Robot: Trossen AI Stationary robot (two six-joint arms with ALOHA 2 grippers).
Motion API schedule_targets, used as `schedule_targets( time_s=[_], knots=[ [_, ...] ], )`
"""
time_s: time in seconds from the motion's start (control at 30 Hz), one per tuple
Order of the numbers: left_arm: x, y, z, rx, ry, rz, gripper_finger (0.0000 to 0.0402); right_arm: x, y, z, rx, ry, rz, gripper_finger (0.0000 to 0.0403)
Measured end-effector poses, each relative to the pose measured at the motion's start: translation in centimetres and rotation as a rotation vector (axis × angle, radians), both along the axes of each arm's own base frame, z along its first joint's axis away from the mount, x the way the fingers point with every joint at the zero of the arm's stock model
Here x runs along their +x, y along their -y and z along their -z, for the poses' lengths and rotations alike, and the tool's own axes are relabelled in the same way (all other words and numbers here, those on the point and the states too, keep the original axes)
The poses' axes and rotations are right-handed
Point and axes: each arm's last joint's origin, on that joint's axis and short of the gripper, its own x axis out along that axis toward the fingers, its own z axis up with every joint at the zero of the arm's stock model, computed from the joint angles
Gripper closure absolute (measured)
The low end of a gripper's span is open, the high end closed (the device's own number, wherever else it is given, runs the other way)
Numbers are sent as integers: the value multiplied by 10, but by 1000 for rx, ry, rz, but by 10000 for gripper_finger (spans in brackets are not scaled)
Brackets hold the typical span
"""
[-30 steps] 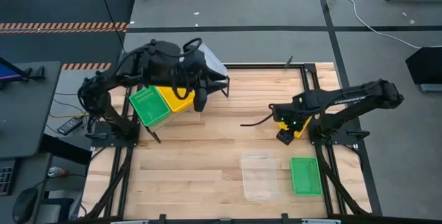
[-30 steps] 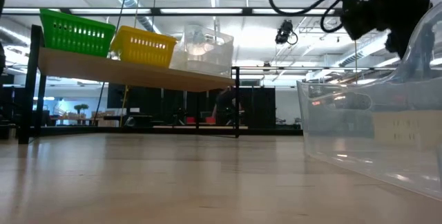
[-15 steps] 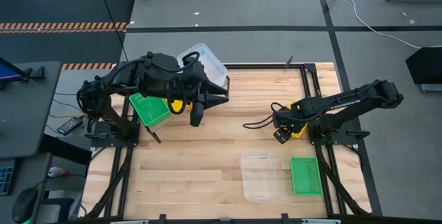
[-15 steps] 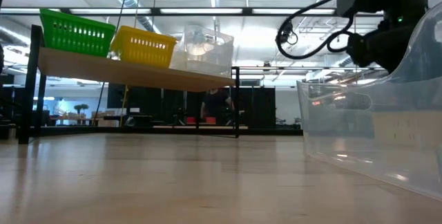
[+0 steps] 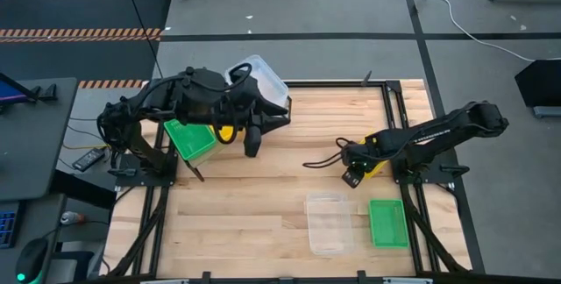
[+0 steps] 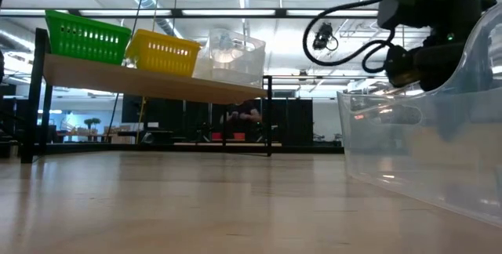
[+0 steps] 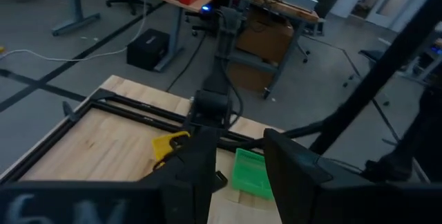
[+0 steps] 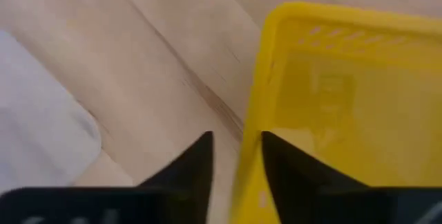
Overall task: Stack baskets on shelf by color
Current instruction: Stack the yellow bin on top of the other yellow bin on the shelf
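Green (image 6: 86, 36), yellow (image 6: 162, 52), clear baskets (image 6: 235, 56) on slanted shelf (image 6: 157, 86), clear (image 5: 328, 223) and green (image 5: 387, 223) on tabletop

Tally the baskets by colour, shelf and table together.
Green baskets: 2, one on the shelf, one on the table.
Yellow baskets: 2, one on the shelf, one on the table.
Clear baskets: 2, one on the shelf, one on the table.
Total: 6 in sight; any nested inside another cannot be told.
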Motion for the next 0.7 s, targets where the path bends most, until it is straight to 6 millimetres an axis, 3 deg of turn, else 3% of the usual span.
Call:
schedule_targets(
  time_s=[0.2, 0.4, 0.7],
  knots=[
    [3, 0, 0, -25, 16, -29, 274, 13, -2, -5, 14, 130, -151, 386],
    [8, -1, 7, -5, -23, -71, 274, 30, -4, -33, -62, 254, -348, 375],
    [3, -6, 29, 32, -261, -88, 273, 58, -15, -122, -135, 572, -736, 382]
  ],
)
